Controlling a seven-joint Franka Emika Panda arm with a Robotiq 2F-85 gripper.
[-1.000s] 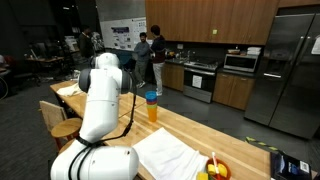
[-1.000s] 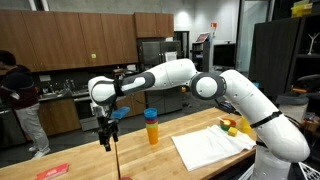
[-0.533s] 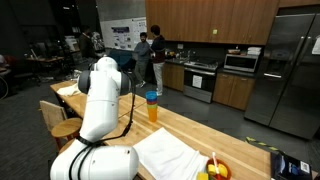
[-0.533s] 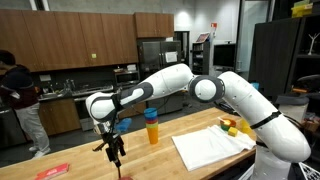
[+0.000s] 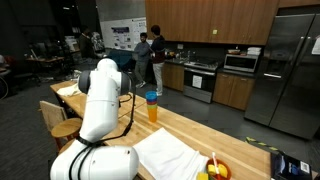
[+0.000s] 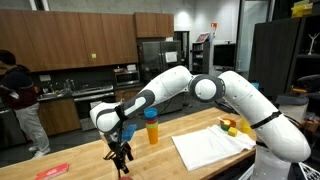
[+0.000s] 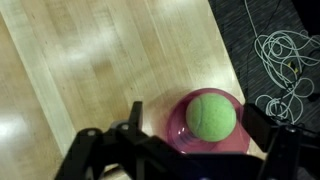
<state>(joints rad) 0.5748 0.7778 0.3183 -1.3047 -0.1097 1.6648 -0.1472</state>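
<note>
One yellow-green ball [image 7: 211,115] is seen in the wrist view seated in a small pink bowl [image 7: 176,128]. It is held against rolling by the bowl's rim, which rises around its lower half. The bowl is stood on the pale wooden desk [image 7: 90,60], close to the desk's edge. Past the bowl, beyond that edge, a tangle of white cable [image 7: 280,60] is spread on dark carpet. The gripper [image 7: 195,128] is hung above the bowl with its camera looking down at a slant, so that bowl and ball are framed between the two dark fingers. The jaws are spread wide, one finger being shown on each side of the bowl. Nothing is gripped, and no contact with ball or bowl can be made out. In an exterior view the gripper [image 6: 120,155] is held low, close to the desk, at the end of the long white arm [image 6: 190,85]. The bowl beneath it can just be picked out there, at the picture's bottom edge. Well apart from the bowl along the desk, a stack of coloured cups with a blue one on top is stood upright. Farther still from the bowl a white cloth [image 6: 210,148] is laid flat, with some fruit [image 6: 236,125] just beside it.
</note>
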